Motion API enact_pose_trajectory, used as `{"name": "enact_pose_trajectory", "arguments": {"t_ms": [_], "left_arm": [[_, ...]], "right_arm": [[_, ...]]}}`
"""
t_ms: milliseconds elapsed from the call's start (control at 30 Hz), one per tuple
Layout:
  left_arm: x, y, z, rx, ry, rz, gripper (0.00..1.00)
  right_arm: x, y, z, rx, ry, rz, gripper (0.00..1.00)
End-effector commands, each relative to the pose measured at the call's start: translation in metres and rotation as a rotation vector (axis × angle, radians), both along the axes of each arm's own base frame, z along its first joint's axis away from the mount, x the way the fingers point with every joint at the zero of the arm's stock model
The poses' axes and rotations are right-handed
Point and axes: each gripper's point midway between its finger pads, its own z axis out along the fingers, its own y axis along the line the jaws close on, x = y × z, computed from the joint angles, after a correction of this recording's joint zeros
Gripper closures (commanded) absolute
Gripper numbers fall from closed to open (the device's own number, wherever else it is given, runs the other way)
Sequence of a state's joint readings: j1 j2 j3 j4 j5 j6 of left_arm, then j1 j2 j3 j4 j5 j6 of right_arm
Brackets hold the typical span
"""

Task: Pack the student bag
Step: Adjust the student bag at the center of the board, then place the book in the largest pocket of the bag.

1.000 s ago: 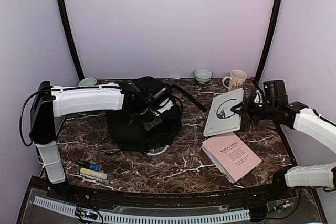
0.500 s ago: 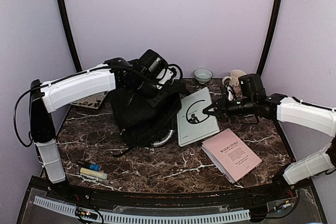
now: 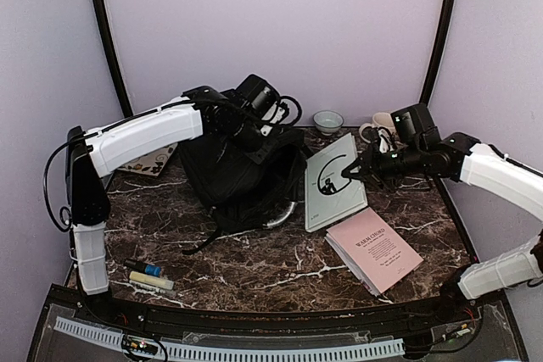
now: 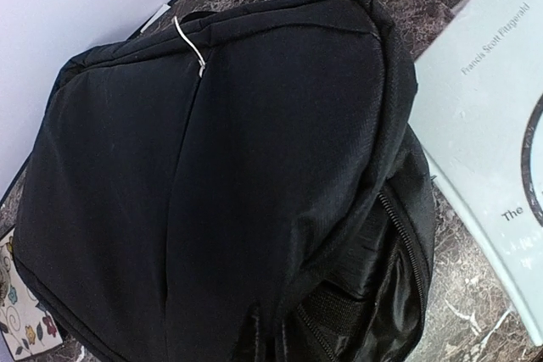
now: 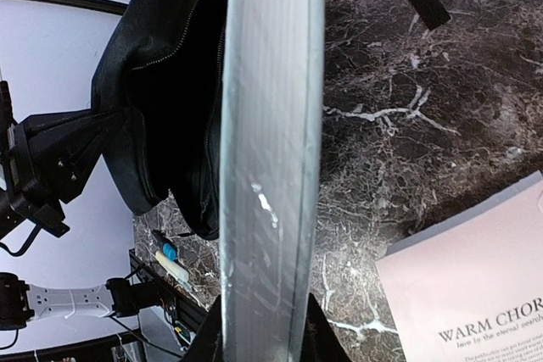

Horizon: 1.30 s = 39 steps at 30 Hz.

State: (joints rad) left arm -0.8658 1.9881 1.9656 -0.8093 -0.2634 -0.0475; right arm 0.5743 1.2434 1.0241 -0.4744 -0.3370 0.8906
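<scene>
We hold the student bag point(image 3: 242, 184) upright at the middle of the desk point(image 3: 254, 269), left pincer point(image 3: 240, 136) clamped tight on its top fabric, apparently to open its mouth toward the grey book point(image 3: 333, 184), which the right pincer point(image 3: 352, 171) grips narrowly by its edge, tilted just beside.

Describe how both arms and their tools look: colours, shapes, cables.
Both arms match. The left arm and right arm have smooth white shell links joined by black joint housings. Each ends in a black boxy wrist block carrying a black two-finger tool: left tool, right tool. A thin black cable loops beside the left arm's upright link. No markings show.
</scene>
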Motion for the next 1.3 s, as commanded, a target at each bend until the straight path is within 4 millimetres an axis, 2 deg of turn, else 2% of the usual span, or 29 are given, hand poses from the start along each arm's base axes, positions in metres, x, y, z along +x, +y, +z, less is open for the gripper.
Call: {"name": "enact_pose_trajectory", "arguments": {"t_ms": [0,200,300,533,667,800,933,1033,1067,1267], "left_arm": [[0.015,-0.004,0.031,-0.092,-0.048,0.045,1.0],[0.023,-0.01,0.024,-0.089,-0.033,0.055,1.0],[0.028,-0.01,0.022,-0.085,-0.033,0.067,1.0],[0.027,-0.018,0.03,-0.118,-0.022,0.031,1.0],[0.018,-0.035,0.054,-0.215,-0.008,-0.028,1.0],[0.011,-0.041,0.078,-0.293,-0.005,-0.052,1.0],[-0.004,-0.049,0.095,-0.379,0.037,-0.093,1.0],[-0.02,-0.054,0.103,-0.413,0.068,-0.139,1.0],[-0.025,-0.055,0.105,-0.421,0.077,-0.157,1.0],[-0.048,-0.055,0.114,-0.464,0.13,-0.222,1.0]], "right_arm": [[-0.005,0.001,0.05,0.088,-0.116,0.02,1.0],[-0.017,0.004,0.073,0.164,-0.139,0.053,1.0],[-0.018,0.007,0.076,0.178,-0.14,0.07,1.0],[-0.021,0.026,0.09,0.296,-0.161,0.147,1.0],[-0.007,0.042,0.075,0.315,-0.119,0.167,1.0],[0.007,0.057,0.062,0.335,-0.079,0.179,1.0],[0.019,0.072,0.065,0.385,-0.079,0.206,1.0],[0.028,0.084,0.062,0.379,-0.066,0.249,1.0],[0.034,0.09,0.071,0.386,-0.081,0.271,1.0],[0.054,0.111,0.052,0.339,-0.049,0.357,1.0]]}}
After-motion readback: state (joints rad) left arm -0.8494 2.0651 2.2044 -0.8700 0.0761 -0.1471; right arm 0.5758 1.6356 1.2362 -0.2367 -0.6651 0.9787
